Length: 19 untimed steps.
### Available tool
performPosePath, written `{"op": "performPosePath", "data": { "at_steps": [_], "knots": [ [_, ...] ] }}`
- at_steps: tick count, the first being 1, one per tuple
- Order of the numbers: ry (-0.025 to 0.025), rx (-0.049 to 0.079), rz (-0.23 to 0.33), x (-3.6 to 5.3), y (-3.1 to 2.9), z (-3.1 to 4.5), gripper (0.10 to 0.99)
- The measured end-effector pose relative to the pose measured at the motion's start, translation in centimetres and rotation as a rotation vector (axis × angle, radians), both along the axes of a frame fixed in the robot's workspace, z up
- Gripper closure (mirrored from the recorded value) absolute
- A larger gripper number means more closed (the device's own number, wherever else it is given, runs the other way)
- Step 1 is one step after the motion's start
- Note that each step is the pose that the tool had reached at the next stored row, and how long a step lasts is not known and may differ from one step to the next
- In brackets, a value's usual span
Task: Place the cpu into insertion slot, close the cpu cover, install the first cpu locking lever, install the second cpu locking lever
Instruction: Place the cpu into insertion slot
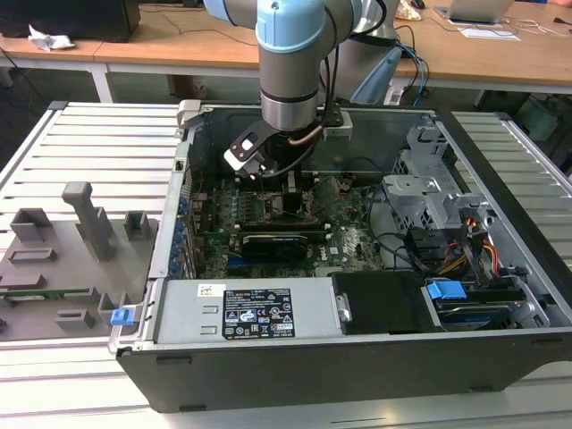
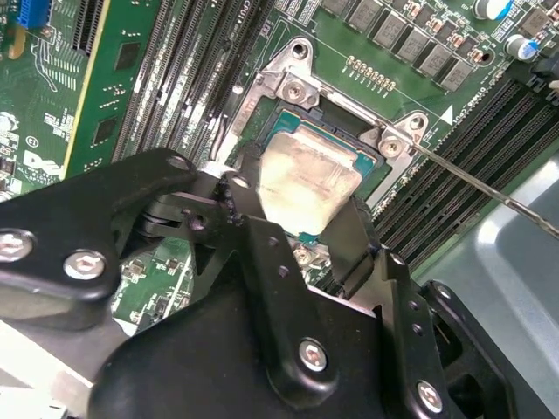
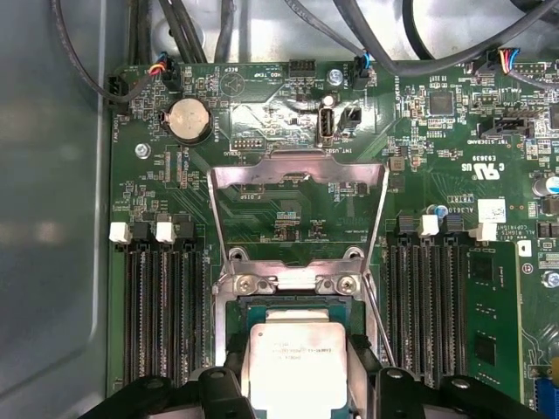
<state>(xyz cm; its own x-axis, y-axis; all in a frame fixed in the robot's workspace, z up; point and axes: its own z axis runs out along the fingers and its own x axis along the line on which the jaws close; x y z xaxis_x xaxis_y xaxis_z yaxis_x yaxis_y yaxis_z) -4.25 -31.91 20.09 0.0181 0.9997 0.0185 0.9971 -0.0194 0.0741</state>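
The cpu (image 2: 307,185), a small square chip with a dull silver top, sits between my black fingers (image 2: 242,188) directly over the insertion slot (image 2: 294,85), a little above its silvery rim. In the first wrist view the cpu (image 3: 295,360) lies just below the slot's screwed bracket (image 3: 293,283). My gripper (image 2: 301,208) is shut on the chip's two opposite edges. The cpu cover (image 3: 229,218), a thin metal frame with a big window, is swung open away from the slot. A thin wire locking lever (image 2: 472,182) sticks out sideways, unlatched. In the exterior view my gripper (image 1: 271,174) reaches down into the computer case.
Rows of black memory slots (image 3: 157,305) flank the socket on both sides over the green motherboard (image 1: 344,237). A black card (image 1: 273,241) crosses the board. Cables and a drive cage (image 1: 438,192) fill the case at the exterior view's right. A grey fixture tray (image 1: 63,259) lies at its left.
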Motion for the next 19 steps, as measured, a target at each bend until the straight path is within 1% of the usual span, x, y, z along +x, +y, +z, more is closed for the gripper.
{"op": "performPosePath", "data": {
  "at_steps": [1, 2, 6, 10, 12, 13, 18, 19],
  "knots": [
    [0.0000, 0.000, 0.000, 0.00, 0.00, 0.00, 0.545],
    [0.0000, 0.000, 0.000, 0.00, 0.00, 0.00, 0.482],
    [-0.0001, 0.000, 0.000, 0.00, 0.05, -0.01, 0.482],
    [-0.0001, 0.005, 0.000, 0.01, 0.13, -0.03, 0.482],
    [0.0001, 0.005, 0.000, 0.01, 0.13, 0.01, 0.482],
    [0.0001, 0.005, 0.000, 0.01, 0.13, 0.06, 0.482],
    [0.0007, 0.005, 0.000, 0.02, 0.12, 0.90, 0.482],
    [0.0007, 0.005, 0.000, 0.01, 0.11, 0.96, 0.498]
  ]
}}
